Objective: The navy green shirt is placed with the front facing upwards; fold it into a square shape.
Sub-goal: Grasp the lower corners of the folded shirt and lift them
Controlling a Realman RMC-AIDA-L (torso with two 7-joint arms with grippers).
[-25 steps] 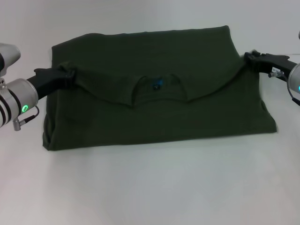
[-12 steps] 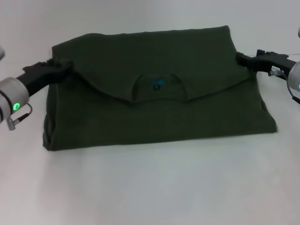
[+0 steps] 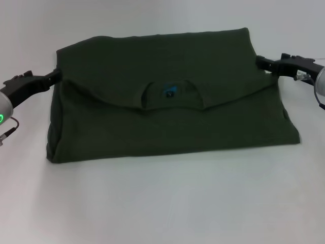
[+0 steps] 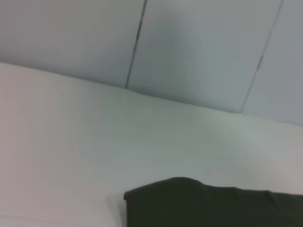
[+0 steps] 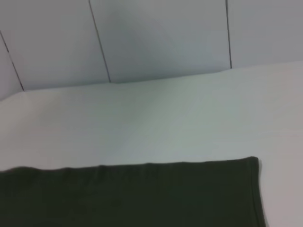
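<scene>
Two grippers flank the navy green shirt (image 3: 167, 101), which lies folded wide across the table (image 3: 167, 203), long axis running nine to three o'clock, collar flap laid over the middle. The left gripper (image 3: 51, 77) is seen at nine o'clock, the right gripper (image 3: 261, 62) at three, each just off an end. Finger spread cannot be told. Neither arm looks nearer.

Both claws are now off the navy green shirt (image 3: 167, 112): the left claw (image 3: 51, 77) sits just outside its edge, the right claw (image 3: 265, 63) likewise, and the folded flap lies flat.
</scene>
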